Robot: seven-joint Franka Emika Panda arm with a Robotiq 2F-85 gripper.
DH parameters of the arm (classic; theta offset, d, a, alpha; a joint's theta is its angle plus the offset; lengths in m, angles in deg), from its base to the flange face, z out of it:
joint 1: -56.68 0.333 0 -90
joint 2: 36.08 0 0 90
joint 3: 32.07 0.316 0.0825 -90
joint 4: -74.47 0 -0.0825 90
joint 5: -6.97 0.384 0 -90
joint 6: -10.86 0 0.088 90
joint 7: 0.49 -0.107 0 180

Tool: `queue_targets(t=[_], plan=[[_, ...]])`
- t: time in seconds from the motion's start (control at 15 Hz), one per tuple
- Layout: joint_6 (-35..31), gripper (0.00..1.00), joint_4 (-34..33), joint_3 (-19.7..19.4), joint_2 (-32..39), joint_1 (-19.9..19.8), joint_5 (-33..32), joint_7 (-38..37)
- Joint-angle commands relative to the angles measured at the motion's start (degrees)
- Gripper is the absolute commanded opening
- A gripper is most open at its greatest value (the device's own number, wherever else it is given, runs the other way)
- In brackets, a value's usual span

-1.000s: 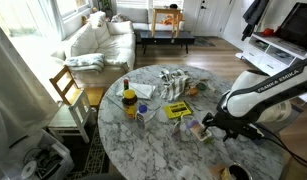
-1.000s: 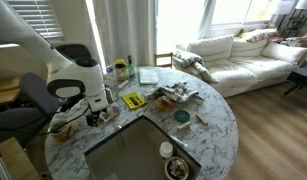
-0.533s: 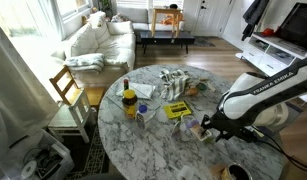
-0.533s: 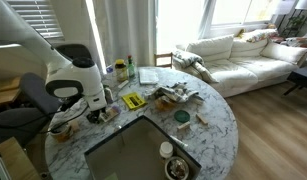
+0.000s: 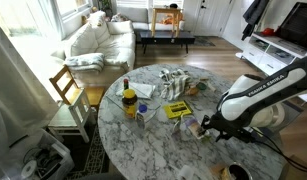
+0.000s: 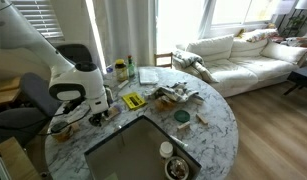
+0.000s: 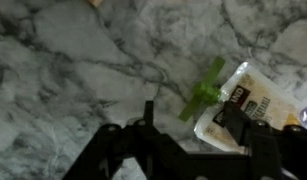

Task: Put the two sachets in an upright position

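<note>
Marble table with sachet, yellow pack, wrappers

The fingers hide part of one blurred sachet.

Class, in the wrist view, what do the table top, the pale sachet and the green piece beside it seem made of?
The table top looks like marble or marble-look stone: white, grey veins, smooth. The pale sachet is probably paper or thin film: flat, dark print, but blurred. The green piece is likely plastic: evenly bright green.
</note>
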Motion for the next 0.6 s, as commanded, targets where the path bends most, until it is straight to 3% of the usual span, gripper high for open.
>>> queue_targets(t=[0.0, 0.07, 0.13, 0.2, 0.27, 0.4, 0.53], plan=[[-1.0, 0.74, -1.3, 0.3, 2.4, 0.2, 0.7, -0.8], [-0.8, 0.66, -1.5, 0.0, 2.7, 0.4, 0.2, -1.2], [-0.5, 0.73, -1.6, 0.0, 2.6, 0.4, 0.3, -1.5], [-0.5, 0.87, -1.7, -0.1, 2.4, 0.5, 0.2, -1.9], [-0.7, 0.93, -1.4, -0.6, 2.0, 0.8, -0.5, -2.7], [-0.7, 0.99, -1.0, -1.4, 1.2, 1.1, -1.4, -4.4], [-0.1, 1.00, -1.1, -1.6, 0.7, 1.1, -1.5, -5.4]])
